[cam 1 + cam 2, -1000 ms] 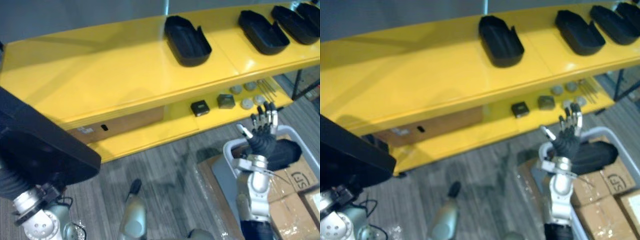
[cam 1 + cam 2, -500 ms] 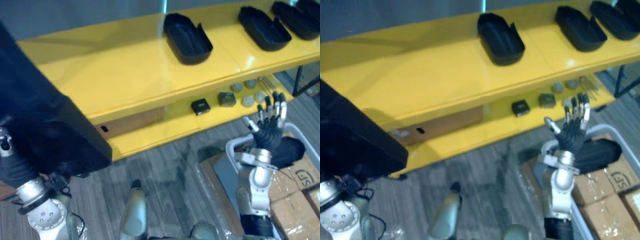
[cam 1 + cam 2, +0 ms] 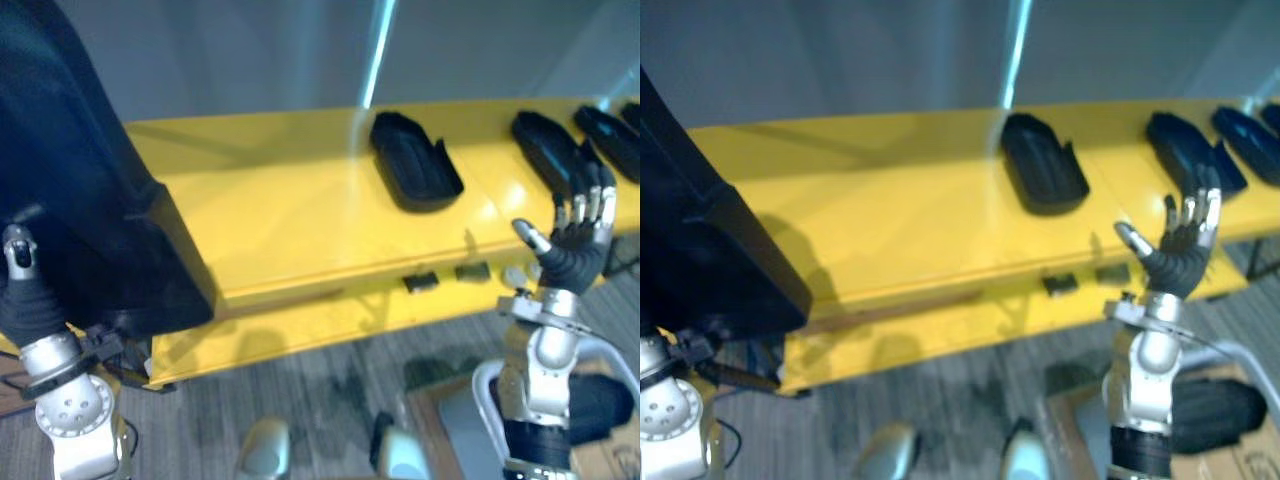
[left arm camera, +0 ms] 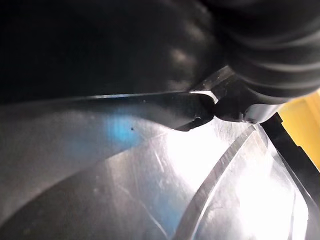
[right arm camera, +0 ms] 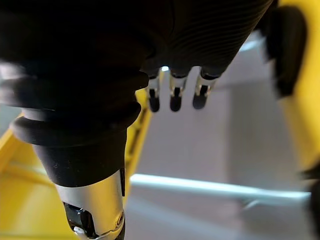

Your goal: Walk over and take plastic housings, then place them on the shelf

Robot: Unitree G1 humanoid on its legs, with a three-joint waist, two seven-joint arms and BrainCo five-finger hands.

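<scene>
1. Carrying a big black plastic housing (image 3: pixel 90 200) on my left side, I have it lifted clear of the floor in front of the left end of the yellow shelf (image 3: pixel 290 210). It hides that end of the top board from my eyes.
2. My left hand (image 3: pixel 30 305) sits at the housing's lower edge. Its fingers are hidden by the housing, so I cannot tell how they are set. My left wrist view looks from very close at the housing's glossy wall.
3. My right hand (image 3: pixel 575 255) is raised in front of the shelf's front edge, toward its right end. The fingers (image 5: pixel 172 97) are straight, the thumb stands out to the side, and it holds nothing.
4. Other black housings lie in a row on the top board, open side up. The middle housing (image 3: pixel 415 175) is near the board's centre, the next housing (image 3: pixel 545 150) is beyond my right hand, and the end housing (image 3: pixel 612 140) is toward the right end.
5. On the lower board two small dark blocks (image 3: pixel 421 282) (image 3: pixel 472 271) sit near the front edge, below the middle housing.
6. On the floor off the shelf's right end stands a white-rimmed bin (image 3: pixel 482 380) with a dark piece (image 3: pixel 600 405) in it.
</scene>
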